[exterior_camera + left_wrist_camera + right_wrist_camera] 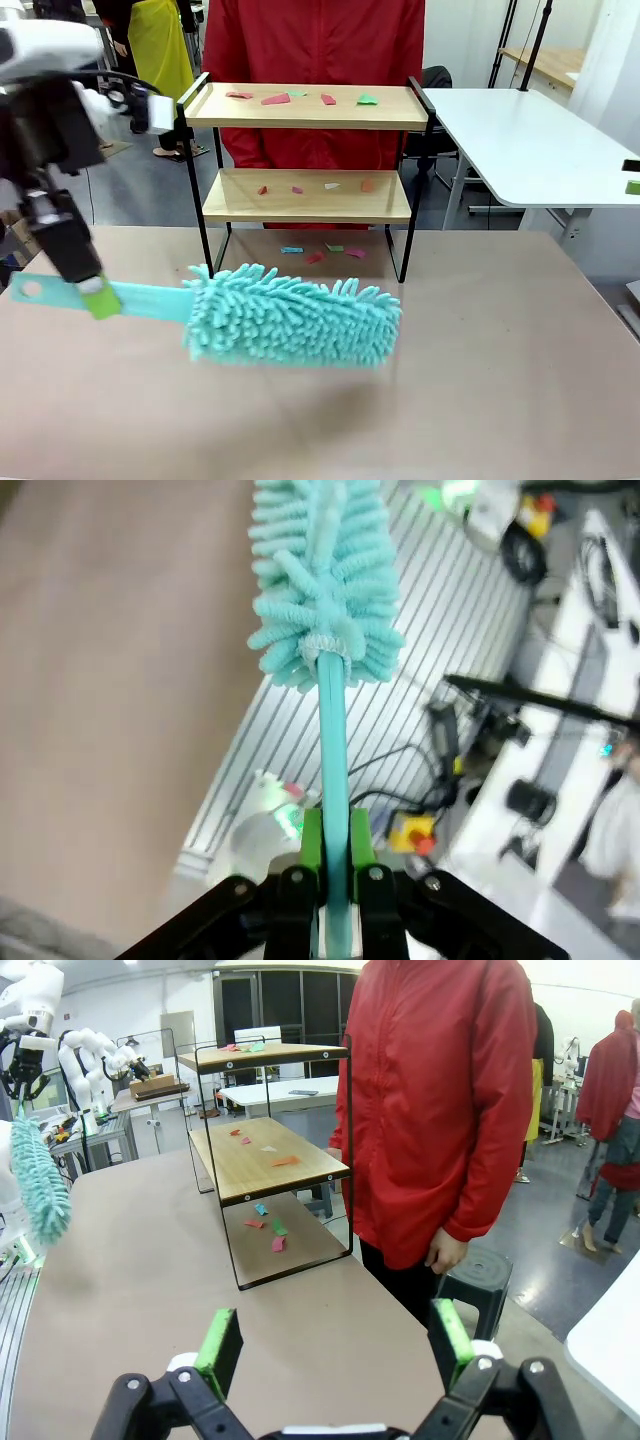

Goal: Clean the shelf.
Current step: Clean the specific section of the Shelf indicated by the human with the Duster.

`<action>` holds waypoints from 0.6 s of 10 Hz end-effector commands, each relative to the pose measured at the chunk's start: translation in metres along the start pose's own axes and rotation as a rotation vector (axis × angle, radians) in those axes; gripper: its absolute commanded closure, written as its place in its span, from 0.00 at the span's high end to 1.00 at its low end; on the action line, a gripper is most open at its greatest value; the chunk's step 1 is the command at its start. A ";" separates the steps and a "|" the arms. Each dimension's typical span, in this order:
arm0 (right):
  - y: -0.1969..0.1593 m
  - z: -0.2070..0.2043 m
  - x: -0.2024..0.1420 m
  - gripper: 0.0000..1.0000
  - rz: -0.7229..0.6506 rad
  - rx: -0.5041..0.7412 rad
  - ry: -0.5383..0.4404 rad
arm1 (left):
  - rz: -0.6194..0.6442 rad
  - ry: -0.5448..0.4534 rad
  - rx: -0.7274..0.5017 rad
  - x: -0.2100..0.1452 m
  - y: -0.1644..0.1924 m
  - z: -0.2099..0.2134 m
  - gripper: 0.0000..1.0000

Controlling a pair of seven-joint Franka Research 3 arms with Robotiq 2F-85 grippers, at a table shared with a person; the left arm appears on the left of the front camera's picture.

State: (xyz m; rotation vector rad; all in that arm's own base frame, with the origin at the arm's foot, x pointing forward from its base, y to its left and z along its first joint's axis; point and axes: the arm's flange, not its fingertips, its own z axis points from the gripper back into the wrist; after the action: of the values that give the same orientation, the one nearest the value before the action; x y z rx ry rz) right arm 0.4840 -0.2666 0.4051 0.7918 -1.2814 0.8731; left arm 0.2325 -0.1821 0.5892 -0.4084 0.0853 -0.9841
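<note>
Found the shelf point(300, 213) at the desk's point(500, 400) far edge, paper scraps point(275, 99) on both boards. Judged it light, stiff, apt to slide; best steadied by its black frame. Saw left claw point(100, 297) pinching the duster point(290, 315) handle, right claw point(335, 1345) spread, empty.

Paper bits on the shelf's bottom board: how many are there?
4, in a row along the shelf's bottom board: a reddish bit at picture left, then a pink one, a pale one, and an orange one at the right. None seems hidden.
</note>
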 end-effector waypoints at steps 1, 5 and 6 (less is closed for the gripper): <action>0.001 -0.001 0.004 1.00 0.007 0.001 0.000 | 0.166 -0.057 0.020 0.006 -0.012 -0.017 0.13; 0.001 -0.001 0.004 1.00 0.007 0.001 0.000 | 0.159 -0.032 0.011 0.012 -0.008 -0.018 0.13; 0.001 -0.001 0.004 1.00 0.007 0.001 0.000 | 0.159 -0.032 0.011 0.012 -0.008 -0.018 0.13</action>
State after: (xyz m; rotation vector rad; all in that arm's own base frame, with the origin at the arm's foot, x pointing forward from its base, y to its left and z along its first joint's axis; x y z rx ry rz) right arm 0.4841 -0.2665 0.4051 0.7921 -1.2814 0.8734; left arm 0.2298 -0.2065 0.5724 -0.3945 0.1022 -0.8000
